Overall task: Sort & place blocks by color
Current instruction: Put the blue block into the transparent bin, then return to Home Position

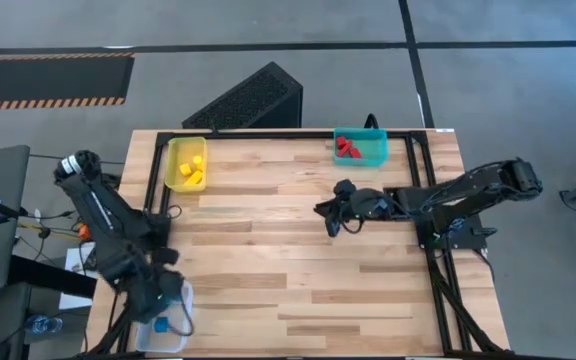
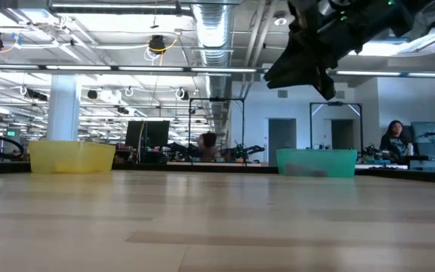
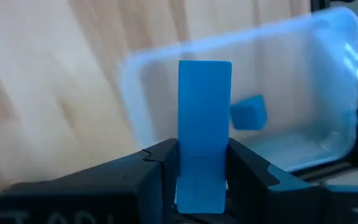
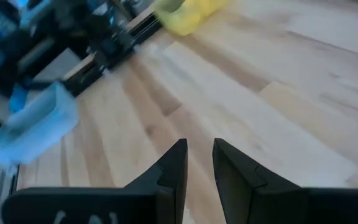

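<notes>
left claw (image 3: pixel 202 177) grips blue bar (image 3: pixel 204 124) over clear bin (image 3: pixel 328 74); right claw (image 4: pixel 199 163) slightly parted, empty.

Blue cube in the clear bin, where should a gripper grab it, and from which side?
Probably pinch two opposite flat faces of the blue cube from straight above: the walls of the clear bin block side approaches. The left gripper, shut on the blue bar, is busy.

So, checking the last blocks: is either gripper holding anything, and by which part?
The left gripper clamps a blue bar block by one end; the right gripper holds nothing.
</notes>
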{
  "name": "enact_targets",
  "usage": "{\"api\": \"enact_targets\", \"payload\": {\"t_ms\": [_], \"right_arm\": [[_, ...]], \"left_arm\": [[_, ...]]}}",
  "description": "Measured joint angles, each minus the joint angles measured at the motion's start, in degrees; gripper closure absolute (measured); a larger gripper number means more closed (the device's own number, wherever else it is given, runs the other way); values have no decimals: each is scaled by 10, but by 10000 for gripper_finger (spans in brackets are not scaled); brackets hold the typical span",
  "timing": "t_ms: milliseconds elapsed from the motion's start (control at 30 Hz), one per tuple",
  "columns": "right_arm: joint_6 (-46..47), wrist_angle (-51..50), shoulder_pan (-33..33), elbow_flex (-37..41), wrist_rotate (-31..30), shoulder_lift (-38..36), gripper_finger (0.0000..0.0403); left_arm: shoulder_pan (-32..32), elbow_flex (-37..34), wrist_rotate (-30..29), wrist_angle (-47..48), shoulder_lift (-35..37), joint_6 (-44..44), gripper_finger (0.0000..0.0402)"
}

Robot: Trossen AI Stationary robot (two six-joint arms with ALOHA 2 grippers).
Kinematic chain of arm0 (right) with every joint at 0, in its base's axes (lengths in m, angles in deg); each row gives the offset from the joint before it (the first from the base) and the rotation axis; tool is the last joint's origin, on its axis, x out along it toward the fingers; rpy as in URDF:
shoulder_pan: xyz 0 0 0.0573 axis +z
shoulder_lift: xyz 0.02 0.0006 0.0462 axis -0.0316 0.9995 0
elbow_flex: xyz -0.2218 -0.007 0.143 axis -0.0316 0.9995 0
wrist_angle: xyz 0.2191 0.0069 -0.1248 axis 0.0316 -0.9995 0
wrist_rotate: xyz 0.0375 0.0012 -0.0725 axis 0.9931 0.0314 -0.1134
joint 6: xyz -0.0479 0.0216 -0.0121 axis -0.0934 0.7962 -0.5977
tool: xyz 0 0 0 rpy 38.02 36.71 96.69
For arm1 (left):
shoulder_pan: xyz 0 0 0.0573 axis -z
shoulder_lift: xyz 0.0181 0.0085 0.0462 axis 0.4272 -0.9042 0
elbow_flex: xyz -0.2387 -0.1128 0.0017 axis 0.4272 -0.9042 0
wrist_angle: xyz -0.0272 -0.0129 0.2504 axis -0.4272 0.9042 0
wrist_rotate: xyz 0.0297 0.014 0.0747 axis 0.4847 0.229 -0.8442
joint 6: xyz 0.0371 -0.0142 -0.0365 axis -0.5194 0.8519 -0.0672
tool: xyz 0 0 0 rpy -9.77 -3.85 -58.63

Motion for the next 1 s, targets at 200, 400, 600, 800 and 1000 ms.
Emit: {"api": "enact_targets", "payload": {"t_ms": [200,400,600,800,1000], "right_arm": [[11,27,-42,0,1,0,302],[-6,31,-57,0,19,0,273],[-6,27,-58,0,52,0,226],[-2,21,-44,0,68,0,204],[-19,32,-24,-9,70,-22,217]], "left_arm": [[66,-46,7,-103,-1,148,306],[74,-87,4,-144,0,196,263],[61,-126,-23,-161,0,194,201],[-4,-151,-23,-168,0,207,168],[-101,-127,21,-164,16,132,177]]}}
